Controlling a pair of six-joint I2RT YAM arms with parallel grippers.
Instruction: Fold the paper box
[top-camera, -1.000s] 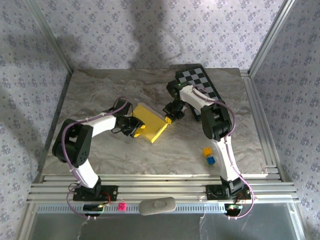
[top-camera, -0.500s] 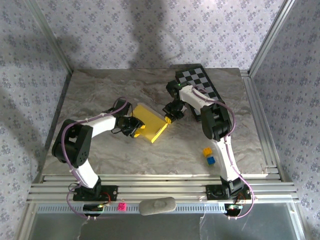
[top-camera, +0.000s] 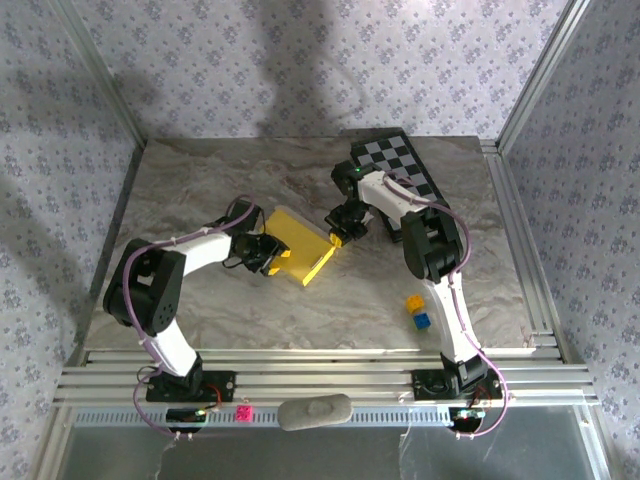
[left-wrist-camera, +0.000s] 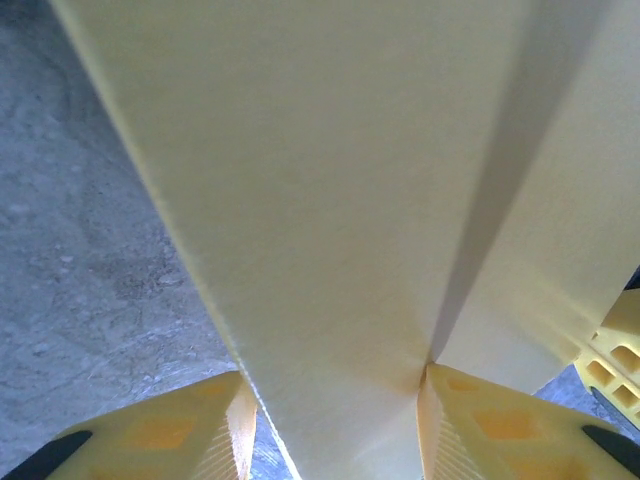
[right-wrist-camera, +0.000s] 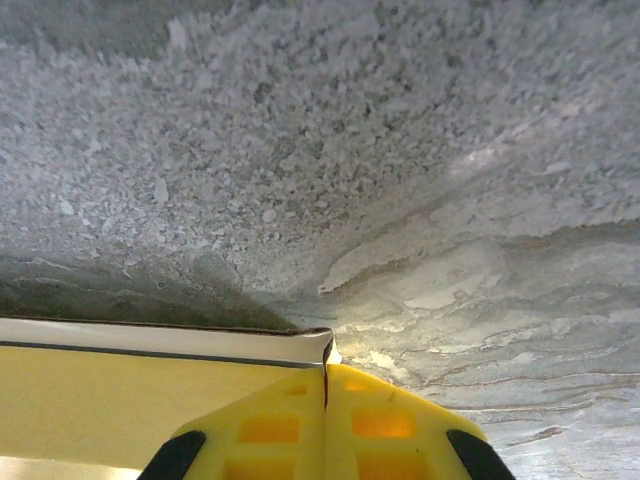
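Cardboard this thin makes the yellow paper box (top-camera: 303, 256), paler inside, look light and springy. It should crease along its folds, buckle if squeezed mid-panel, and slide on the marble-patterned worktop (top-camera: 200, 180). Edges and flaps seem the safest holds.

The box lies at the worktop's middle. The left claw (top-camera: 270, 254) is part open at the side facing the worktop's left edge, a panel running between its fingers. The right claw (top-camera: 340, 236) has its fingers pressed together at the box's far right corner; whether any card is pinched there cannot be told.

Count:
- one box
- one black-and-white chequered board (top-camera: 400, 170), towards the far right corner
- two small cubes towards the near right corner: one yellow cube (top-camera: 414, 302) and one blue cube (top-camera: 422, 320)
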